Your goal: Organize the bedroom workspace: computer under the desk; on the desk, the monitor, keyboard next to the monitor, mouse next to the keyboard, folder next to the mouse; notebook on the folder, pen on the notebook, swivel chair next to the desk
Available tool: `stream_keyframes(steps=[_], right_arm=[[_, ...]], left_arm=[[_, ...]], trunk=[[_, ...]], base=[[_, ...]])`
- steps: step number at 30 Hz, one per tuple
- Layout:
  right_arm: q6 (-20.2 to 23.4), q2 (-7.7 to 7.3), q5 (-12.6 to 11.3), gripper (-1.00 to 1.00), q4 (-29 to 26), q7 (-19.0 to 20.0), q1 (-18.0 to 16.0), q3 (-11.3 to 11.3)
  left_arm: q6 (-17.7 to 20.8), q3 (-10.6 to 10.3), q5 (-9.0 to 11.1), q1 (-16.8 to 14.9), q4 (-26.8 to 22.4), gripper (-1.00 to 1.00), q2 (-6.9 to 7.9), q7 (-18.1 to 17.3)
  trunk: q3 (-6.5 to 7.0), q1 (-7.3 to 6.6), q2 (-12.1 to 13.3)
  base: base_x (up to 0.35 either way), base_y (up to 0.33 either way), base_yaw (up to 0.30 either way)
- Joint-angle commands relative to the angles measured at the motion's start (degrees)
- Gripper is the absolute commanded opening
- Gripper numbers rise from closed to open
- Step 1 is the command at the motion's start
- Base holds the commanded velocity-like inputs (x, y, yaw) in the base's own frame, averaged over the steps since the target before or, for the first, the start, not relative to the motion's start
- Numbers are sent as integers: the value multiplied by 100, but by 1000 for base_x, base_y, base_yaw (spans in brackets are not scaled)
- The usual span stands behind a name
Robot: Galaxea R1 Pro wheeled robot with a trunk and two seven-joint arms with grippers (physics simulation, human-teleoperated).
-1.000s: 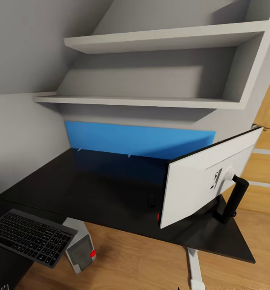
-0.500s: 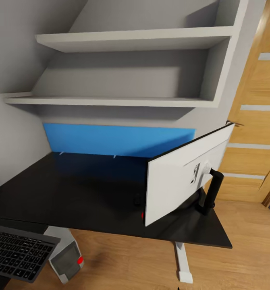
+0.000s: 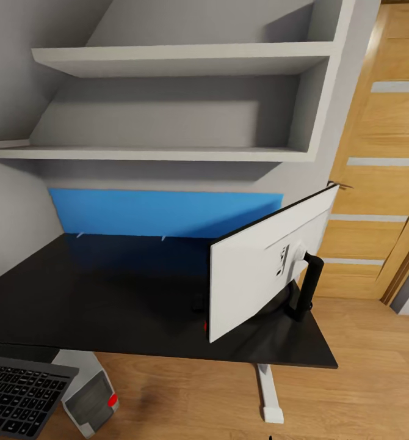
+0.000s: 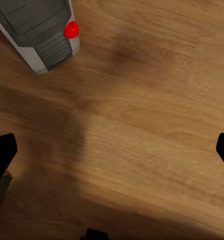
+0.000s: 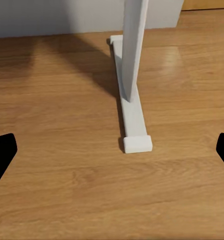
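Head view: monitor (image 3: 259, 263) stands on desk (image 3: 107, 293) right end, white back toward robot. Keyboard (image 3: 18, 397) near left; computer (image 3: 91, 400) on floor under desk edge. Left gripper (image 4: 112, 150), right gripper (image 5: 112, 150): spread wide, holding nothing, over bare floor.

You have open desk (image 3: 107, 287) left of the monitor (image 3: 253, 275); the computer (image 3: 91, 400) blocks the floor beneath the near-left edge.
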Motion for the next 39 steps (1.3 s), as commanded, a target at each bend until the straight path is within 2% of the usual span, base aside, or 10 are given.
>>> stream_keyframes(steps=[1, 14, 16, 18, 19, 20, 21, 24, 29, 39], right_arm=[[-21, 3, -37, 100, 11, -17, -6, 40], [-23, -7, -44, 100, 5, -23, -6, 40], [-23, -7, -45, 100, 3, -26, -6, 40], [-25, -6, -45, 100, 3, -26, -6, 40], [-27, -6, -45, 100, 3, -26, -6, 40], [-28, -6, -45, 100, 2, -26, -6, 40], [-28, -6, -45, 100, 2, -26, -6, 40], [-29, -5, -45, 100, 2, -26, -6, 40], [-29, -4, -45, 100, 2, -25, -6, 40], [-26, 3, -44, 100, 2, -25, -6, 40]], left_arm=[[-17, 11, 9, -4, 5, 100, 0, -8], [34, -44, -27, -4, -135, 100, -18, 25], [372, -54, -95, -4, -493, 100, -28, 26], [1037, -57, -216, -4, -889, 100, -30, 26], [1611, -54, -301, -4, -1193, 100, -32, 30], [1907, -54, -333, -4, -1354, 100, -33, 31], [2451, -48, -381, -4, -1674, 100, -32, 33], [3133, -36, -437, -4, -2216, 100, -34, 34], [3513, -53, -476, -4, -2572, 100, -32, 35], [3609, -27, -486, -4, -2663, 100, -33, 44]], trunk=[[-6, 0, -4], [-7, 0, -4], [-7, 0, -4], [-7, 0, -4], [-7, 0, -4], [-7, 0, -4], [-7, 0, -4], [-7, 0, -4], [-7, 0, -4], [-7, 0, -4]], base=[[0, 0, -7], [0, 0, -1], [0, 0, 0], [0, 0, 0], [0, 0, 0], [0, 0, 0], [0, 0, 0], [0, 0, 0], [-10, 0, 0], [-66, 0, 0]])
